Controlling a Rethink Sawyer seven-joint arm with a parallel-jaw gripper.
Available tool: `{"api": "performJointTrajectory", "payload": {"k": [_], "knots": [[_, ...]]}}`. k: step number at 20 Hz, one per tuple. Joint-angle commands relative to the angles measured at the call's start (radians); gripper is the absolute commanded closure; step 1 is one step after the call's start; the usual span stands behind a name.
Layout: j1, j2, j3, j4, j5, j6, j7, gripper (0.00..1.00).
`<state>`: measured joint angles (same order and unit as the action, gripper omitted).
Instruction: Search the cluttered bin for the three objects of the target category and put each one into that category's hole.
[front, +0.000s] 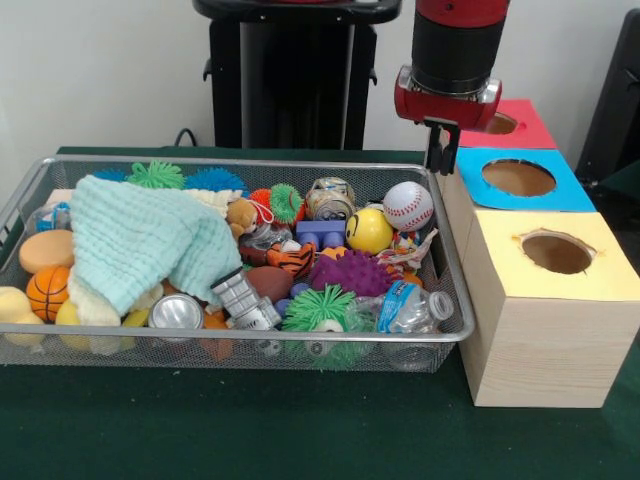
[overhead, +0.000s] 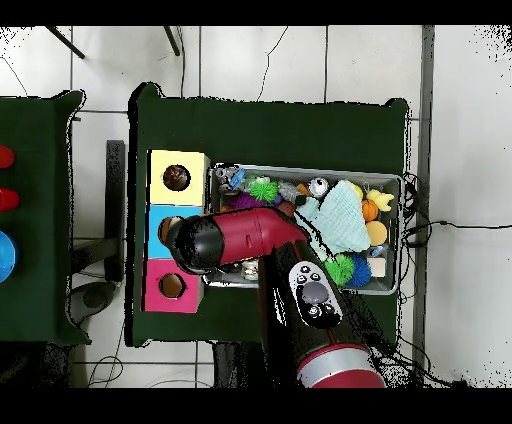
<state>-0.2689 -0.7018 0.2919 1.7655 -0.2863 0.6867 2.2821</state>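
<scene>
A robotics lab: green-clothed table (front: 300, 430), tiled floor (overhead: 260, 60), trailing cables (overhead: 450, 225).

Dark green cloth over the worktop (front: 300, 430), plain pale wall (front: 100, 70) behind — black cable (front: 186, 134) rising against it, white tiled floor (overhead: 270, 60) all round, second green-covered table (overhead: 35, 220) alongside, thin cables (overhead: 455, 225) trailing across the tiles

One mesh bin (front: 30, 195) — three holed boxes (front: 545, 300) — one cloth (front: 140, 240)
</scene>
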Motion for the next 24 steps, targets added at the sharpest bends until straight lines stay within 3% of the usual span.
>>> {"api": "performJointTrajectory", "payload": {"k": [1, 14, 24], "knots": [[-0.002, 0.043, -0.003, -0.034, -0.017, -0.076, 0.037, 1.0], [-0.009, 0.076, -0.011, -0.072, -0.019, -0.083, 0.032, 1.0], [-0.02, 0.145, -0.032, -0.125, -0.049, -0.1, 0.014, 1.0]]}}
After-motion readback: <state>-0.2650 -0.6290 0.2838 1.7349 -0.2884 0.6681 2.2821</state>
